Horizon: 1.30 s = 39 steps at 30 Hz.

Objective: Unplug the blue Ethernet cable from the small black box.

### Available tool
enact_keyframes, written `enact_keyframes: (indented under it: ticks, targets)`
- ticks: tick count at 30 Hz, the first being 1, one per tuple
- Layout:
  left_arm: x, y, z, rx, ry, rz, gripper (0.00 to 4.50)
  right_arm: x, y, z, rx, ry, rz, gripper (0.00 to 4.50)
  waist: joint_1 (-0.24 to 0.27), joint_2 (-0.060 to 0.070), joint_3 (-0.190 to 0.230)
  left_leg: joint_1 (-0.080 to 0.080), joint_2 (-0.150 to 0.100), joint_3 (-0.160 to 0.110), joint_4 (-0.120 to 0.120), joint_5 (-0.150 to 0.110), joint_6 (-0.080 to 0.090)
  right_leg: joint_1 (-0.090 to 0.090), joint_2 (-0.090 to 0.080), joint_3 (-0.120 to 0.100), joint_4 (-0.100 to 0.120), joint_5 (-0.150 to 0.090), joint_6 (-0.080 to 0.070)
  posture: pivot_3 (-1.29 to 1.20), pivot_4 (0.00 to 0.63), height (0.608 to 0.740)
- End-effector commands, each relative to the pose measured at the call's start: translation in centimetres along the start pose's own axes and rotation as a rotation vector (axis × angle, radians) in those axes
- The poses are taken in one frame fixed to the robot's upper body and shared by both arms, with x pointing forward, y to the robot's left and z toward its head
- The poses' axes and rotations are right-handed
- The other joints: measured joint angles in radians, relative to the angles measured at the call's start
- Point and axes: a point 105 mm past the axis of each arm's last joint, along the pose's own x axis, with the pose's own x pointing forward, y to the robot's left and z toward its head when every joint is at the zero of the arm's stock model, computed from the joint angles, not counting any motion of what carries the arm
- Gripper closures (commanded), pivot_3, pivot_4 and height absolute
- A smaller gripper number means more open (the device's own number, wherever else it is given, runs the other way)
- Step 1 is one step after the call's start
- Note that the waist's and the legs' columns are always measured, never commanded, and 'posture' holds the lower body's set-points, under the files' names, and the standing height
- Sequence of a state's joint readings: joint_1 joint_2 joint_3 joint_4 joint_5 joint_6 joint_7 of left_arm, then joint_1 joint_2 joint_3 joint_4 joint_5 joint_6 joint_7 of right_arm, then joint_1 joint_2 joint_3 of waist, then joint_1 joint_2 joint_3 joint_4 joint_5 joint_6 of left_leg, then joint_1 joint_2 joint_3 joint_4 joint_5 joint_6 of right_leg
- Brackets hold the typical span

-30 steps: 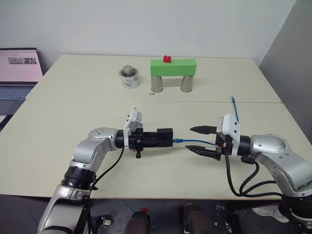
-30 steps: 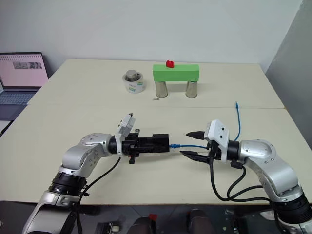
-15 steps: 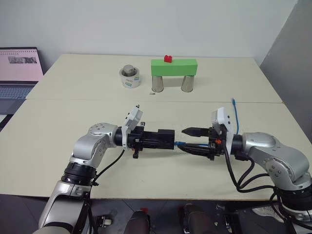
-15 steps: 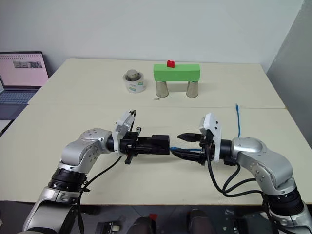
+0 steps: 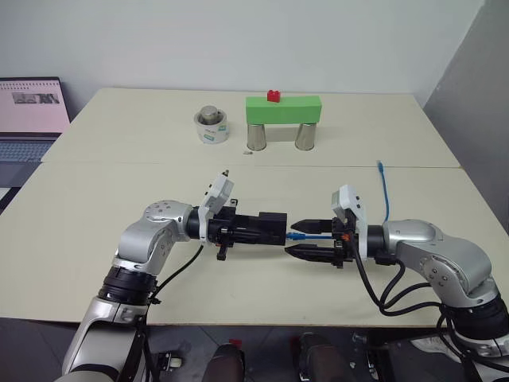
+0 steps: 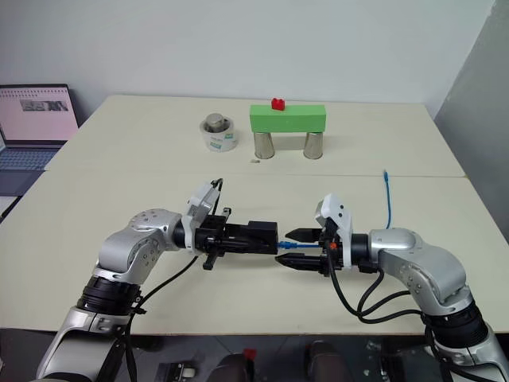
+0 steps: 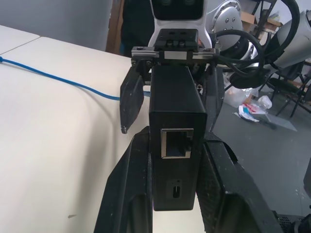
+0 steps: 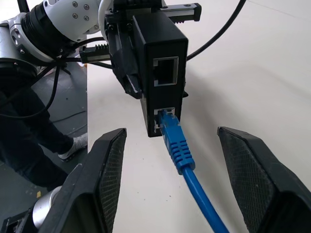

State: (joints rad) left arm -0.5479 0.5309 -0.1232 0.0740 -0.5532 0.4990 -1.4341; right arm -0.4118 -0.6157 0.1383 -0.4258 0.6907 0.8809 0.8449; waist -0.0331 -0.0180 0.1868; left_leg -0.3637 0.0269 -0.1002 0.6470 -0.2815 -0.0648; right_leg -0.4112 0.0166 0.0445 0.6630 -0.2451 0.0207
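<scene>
My left gripper [image 5: 253,230] is shut on the small black box [image 5: 271,227] and holds it level above the table, its ports facing right. The blue Ethernet cable [image 8: 178,147] is plugged into the box's lower port [image 8: 164,118]; the upper port is empty. From there the cable runs right, under my right arm, to its free plug [image 5: 380,165] on the table. My right gripper [image 5: 292,238] stands open, one finger [image 8: 106,176] on each side of the plug, just short of the box and not touching the cable.
At the back of the table a green block [image 5: 283,107] with a red piece [image 5: 273,96] on top bridges two metal cans [image 5: 256,137]. A white cup [image 5: 211,127] holding a metal cylinder stands left of it. A laptop [image 5: 30,111] sits at the far left.
My right gripper has moved left toward the box and rolled, so its open fingers now straddle the blue plug. The left gripper has kept the box almost still.
</scene>
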Motion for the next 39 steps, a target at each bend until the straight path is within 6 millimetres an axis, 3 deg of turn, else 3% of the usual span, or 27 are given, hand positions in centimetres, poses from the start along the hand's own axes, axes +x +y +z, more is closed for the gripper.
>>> enact_keyframes:
  ticks: [1,20,21,23,33,39]
  targets:
    - [0.1,-0.7,0.8,0.054,-0.006,-0.028,3.70,-0.2,0.3,1.0,-0.019,-0.028,0.022,1.34,0.000,0.000,0.000,0.000,0.000,0.000,0.000,0.000,0.000,0.000,0.000,0.000,0.000,0.000,0.000,0.00,0.150,0.740]
    - [-0.1,-0.8,0.2,0.051,0.008,-0.020,3.70,-0.2,0.1,1.1,0.007,-0.035,0.033,1.34,0.000,0.000,0.000,0.000,0.000,0.000,0.000,0.000,0.000,0.000,0.000,0.000,0.000,0.000,0.000,0.00,0.150,0.740]
    - [-0.1,-0.8,0.2,0.051,0.006,-0.019,3.70,-0.2,0.1,1.1,0.007,-0.034,0.033,1.71,0.000,0.000,0.000,0.000,0.000,0.000,0.000,0.000,0.000,0.000,0.000,0.000,0.000,0.000,0.000,0.00,0.150,0.740]
    - [-0.1,-0.9,0.2,0.053,0.008,-0.019,3.70,-0.2,0.2,1.0,0.008,-0.034,0.033,1.88,0.000,0.000,0.000,0.000,0.000,0.000,0.000,0.000,0.000,0.000,0.000,0.000,0.000,0.000,0.000,0.00,0.150,0.740]
    - [0.0,-1.0,0.0,0.056,0.016,-0.023,3.70,0.0,0.3,0.9,0.000,-0.020,0.040,4.28,0.000,0.000,0.000,0.000,0.000,0.000,0.000,0.000,0.000,0.000,0.000,0.000,0.000,0.000,0.000,0.00,0.150,0.740]
    - [0.0,-1.4,-0.3,0.053,0.032,-0.042,3.70,-0.1,0.4,0.9,0.001,-0.015,0.050,4.46,0.000,0.000,0.000,0.000,0.000,0.000,0.000,0.000,0.000,0.000,0.000,0.000,0.000,0.000,0.000,0.00,0.150,0.740]
